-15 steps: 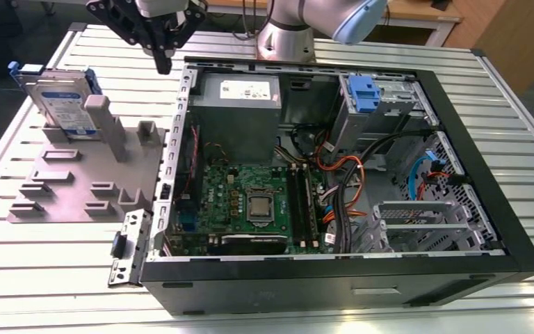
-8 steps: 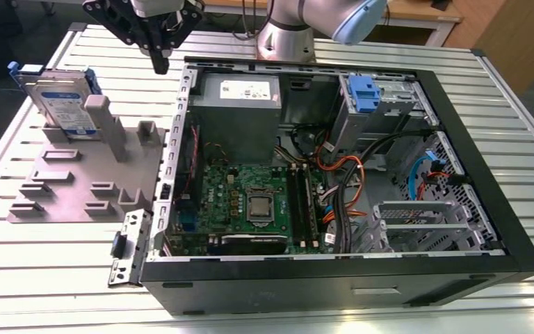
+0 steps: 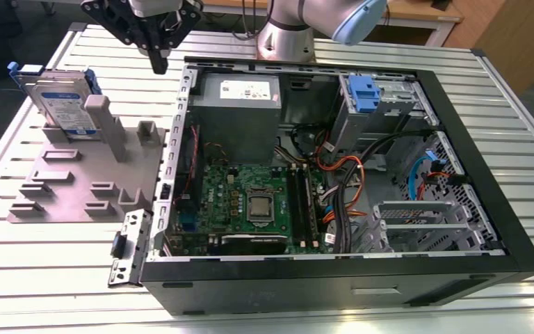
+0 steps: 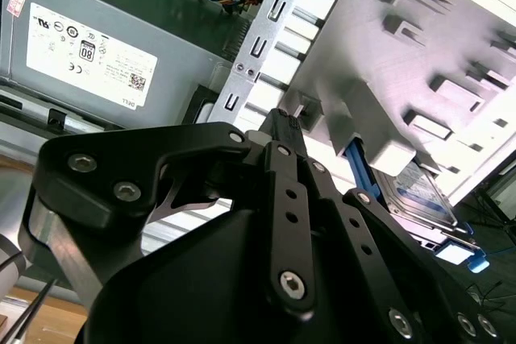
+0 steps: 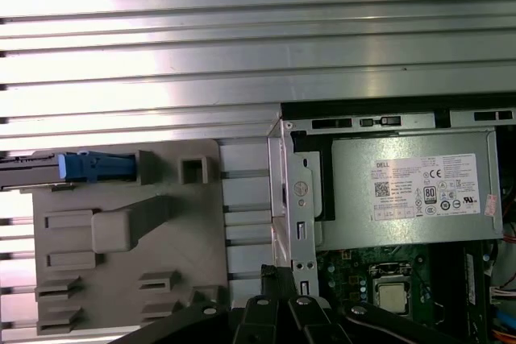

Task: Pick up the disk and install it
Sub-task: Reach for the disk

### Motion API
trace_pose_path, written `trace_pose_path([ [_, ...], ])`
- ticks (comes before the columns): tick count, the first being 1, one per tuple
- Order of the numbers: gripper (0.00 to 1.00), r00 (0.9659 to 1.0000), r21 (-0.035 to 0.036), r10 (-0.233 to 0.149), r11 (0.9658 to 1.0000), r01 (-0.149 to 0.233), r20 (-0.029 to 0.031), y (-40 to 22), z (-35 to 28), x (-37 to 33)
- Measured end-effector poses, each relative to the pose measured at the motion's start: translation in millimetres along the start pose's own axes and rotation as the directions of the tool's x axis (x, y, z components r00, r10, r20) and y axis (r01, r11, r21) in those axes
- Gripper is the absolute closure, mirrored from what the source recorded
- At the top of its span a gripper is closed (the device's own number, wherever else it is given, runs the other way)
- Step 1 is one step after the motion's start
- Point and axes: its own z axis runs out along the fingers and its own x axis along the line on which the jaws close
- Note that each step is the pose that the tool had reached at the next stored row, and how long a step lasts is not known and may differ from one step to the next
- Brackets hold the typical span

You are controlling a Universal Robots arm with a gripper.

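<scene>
**Gripper hovering empty, disk waiting in its holder**

The gripper [image 3: 160, 64] is hanging above the desk [image 3: 44, 278], over the strip between the grey holder [image 3: 91, 181] and the near wall of the open computer case [image 3: 341, 285]. Its fingers appear to be pressed together with nothing between them, though the linkages are hiding the tips in both wrist views. The disk [image 3: 63, 101] is standing on edge in a slot at the far end of the holder, towards the exterior view's left, well apart from the gripper and not yet grasped. Inside the case, a blue drive bay [image 3: 364, 94] is sitting beside the power supply [image 3: 239, 104], with loose cables [image 3: 341, 167] running just below it.

Several risks are showing from here. The gripper is hovering near the case's metal rim and the holder's raised posts, so a descent off line could be striking either one. The disk is resting upright and narrow; a grip taken off-centre could be tilting it and jamming it in the slot, and its smooth metal faces could be slipping. The cables could be snagging anything carried towards the bay.
</scene>
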Motion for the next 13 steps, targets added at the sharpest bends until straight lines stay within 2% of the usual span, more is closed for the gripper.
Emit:
trace_pose_path([
  [13, 0.89, 1.0, 0.0, 0.0, 1.0, 0.0, 0.0, -0.1, 0.0, 0.9],
])
